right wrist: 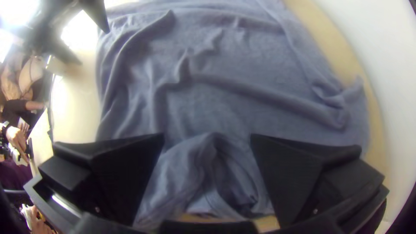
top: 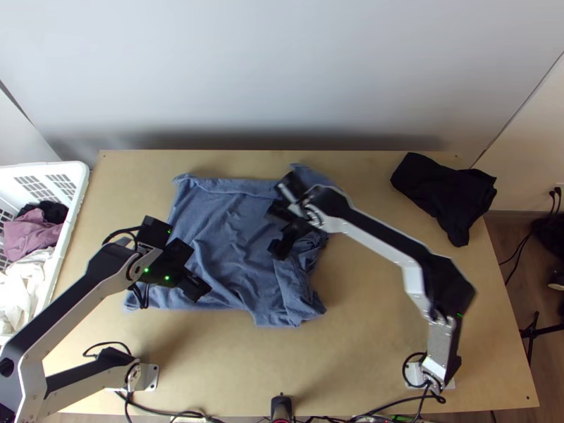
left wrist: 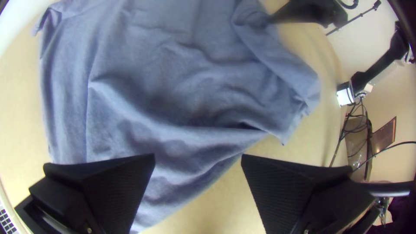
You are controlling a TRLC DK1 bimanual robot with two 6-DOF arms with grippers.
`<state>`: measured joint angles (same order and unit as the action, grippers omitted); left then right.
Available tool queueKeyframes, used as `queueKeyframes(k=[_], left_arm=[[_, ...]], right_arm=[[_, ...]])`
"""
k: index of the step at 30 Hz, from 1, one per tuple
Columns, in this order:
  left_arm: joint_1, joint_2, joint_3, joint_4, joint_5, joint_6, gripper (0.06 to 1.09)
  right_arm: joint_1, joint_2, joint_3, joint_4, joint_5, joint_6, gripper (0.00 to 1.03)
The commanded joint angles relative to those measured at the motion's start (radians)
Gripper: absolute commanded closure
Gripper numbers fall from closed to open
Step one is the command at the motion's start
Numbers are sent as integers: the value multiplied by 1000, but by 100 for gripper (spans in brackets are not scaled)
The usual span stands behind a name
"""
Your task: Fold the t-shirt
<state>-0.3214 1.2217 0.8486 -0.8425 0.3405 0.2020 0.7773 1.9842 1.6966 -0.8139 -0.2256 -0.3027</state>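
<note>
Your table (top: 374,345) spans the middle and bottom of the top view. T-shirt (top: 225,225) is on it, left of centre in frame: blue, mostly spread, wrinkled, right side bunched and partly doubled over. White basket (top: 79,185) at the left edge, holding mixed clothes (top: 32,236). Black cloth (top: 440,190) lies crumpled, upper right of the table. Your left gripper (top: 197,268) is over the shirt's lower left part, fingers wide apart. Your right gripper (top: 273,231) is over the shirt's right part, fingers also apart; raised fabric shows between them in the right wrist view, can't tell if they touch it.
</note>
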Motion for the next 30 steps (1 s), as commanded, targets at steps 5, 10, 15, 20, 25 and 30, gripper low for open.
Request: queueKeyframes(k=[5, 10, 15, 20, 25, 30], left_arm=[[-25, 19, 12, 25, 2, -9, 12], [-28, 21, 26, 25, 2, -18, 12], [-27, 18, 37, 22, 2, -19, 12], [-27, 16, 37, 20, 2, -27, 12], [-25, 16, 37, 20, 2, -30, 12], [-25, 16, 35, 19, 2, -35, 12]], right_arm=[[-174, -328, -362, -10, -3, -38, 5], [-179, -413, -560, -8, 5, -62, 5], [-144, -469, -663, 5, 35, -61, 5], [-75, -504, -698, 5, 52, -42, 5], [-1, -486, -698, 27, 57, -29, 5], [33, -412, -635, 28, 60, -29, 5]])
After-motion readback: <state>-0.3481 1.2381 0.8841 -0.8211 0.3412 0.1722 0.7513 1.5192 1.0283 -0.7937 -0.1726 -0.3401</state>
